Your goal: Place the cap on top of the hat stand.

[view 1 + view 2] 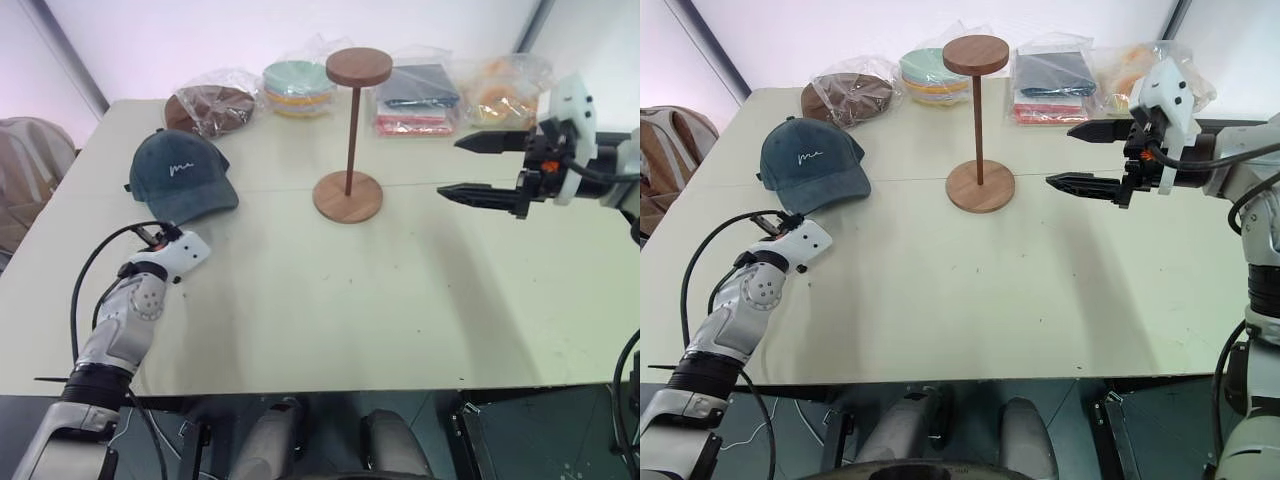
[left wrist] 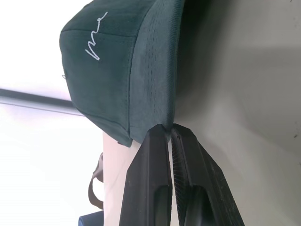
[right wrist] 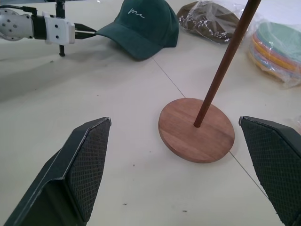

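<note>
Cap [image 1: 181,176], slate-blue with white script, lies upper left of the head views on the pale table [image 1: 330,300], its brim edge pinched between the closed fingers of the left gripper [image 2: 168,132], a grip the left wrist view shows and the head views hide behind the wrist. Hat stand [image 1: 349,130] upright at upper centre, well apart from the cap; in the right wrist view its disc top is cut off. Right gripper [image 1: 470,168], jaws spread wide, hovers at right; bagged goods [image 1: 212,104] line the table's far edge before a white wall.
</note>
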### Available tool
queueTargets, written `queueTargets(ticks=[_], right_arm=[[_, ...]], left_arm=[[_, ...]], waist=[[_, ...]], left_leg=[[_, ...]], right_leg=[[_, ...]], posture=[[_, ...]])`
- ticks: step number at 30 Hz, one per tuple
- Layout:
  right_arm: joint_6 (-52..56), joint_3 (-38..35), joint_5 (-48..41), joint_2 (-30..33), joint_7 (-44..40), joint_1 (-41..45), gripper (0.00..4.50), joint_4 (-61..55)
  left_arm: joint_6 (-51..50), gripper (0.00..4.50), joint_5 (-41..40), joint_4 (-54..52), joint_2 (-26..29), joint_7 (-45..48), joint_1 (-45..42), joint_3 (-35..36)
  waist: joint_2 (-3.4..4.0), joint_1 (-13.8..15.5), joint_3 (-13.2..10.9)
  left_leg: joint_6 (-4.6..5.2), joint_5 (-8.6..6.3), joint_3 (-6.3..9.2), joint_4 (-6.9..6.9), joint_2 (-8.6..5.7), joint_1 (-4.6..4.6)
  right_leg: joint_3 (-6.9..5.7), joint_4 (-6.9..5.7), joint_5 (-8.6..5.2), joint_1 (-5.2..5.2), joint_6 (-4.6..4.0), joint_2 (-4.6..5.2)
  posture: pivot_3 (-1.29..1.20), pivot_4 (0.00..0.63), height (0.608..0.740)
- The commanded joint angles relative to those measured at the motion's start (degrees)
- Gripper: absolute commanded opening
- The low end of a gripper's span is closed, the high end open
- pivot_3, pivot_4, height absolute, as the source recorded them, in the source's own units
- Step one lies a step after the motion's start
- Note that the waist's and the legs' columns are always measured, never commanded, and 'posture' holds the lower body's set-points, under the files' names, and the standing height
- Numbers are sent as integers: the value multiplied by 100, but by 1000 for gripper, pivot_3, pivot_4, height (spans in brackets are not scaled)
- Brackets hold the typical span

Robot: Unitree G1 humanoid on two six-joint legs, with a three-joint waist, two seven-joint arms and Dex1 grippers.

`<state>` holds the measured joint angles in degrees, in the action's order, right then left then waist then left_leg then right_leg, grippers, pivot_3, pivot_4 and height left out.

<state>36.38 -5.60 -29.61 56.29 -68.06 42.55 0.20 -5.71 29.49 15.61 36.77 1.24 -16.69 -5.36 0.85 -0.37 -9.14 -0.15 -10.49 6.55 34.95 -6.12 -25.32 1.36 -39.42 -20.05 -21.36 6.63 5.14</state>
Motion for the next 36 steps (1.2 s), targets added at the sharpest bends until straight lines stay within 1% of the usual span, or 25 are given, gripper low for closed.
queueTargets(ticks=[1,17,25,36], right_arm=[[-7,-258,-86,111,25,38,4500,-180],[-32,-194,-64,78,35,125,4500,-132],[-54,-196,-55,83,29,132,4500,-125],[-73,-157,-34,76,-3,206,4500,-73]], left_arm=[[38,44,102,244,-40,-182,97,-30],[655,44,216,281,-26,-951,138,57],[1252,44,386,-75,-62,-1644,279,117],[1763,44,458,-514,-102,-2141,454,263]], waist=[[0,0,0],[-1,-7,-1],[-11,-10,-7],[-13,-13,-8]], left_leg=[[0,0,0,1,0,0],[0,0,0,3,0,-1],[0,0,0,4,-2,-9],[0,0,0,4,-1,-11]], right_leg=[[0,-1,0,0,0,0],[0,-3,0,-2,0,0],[0,-1,0,-6,0,0],[0,-1,0,-7,0,0]], posture=[[0,150,740],[0,150,740],[0,150,740],[0,150,740]])
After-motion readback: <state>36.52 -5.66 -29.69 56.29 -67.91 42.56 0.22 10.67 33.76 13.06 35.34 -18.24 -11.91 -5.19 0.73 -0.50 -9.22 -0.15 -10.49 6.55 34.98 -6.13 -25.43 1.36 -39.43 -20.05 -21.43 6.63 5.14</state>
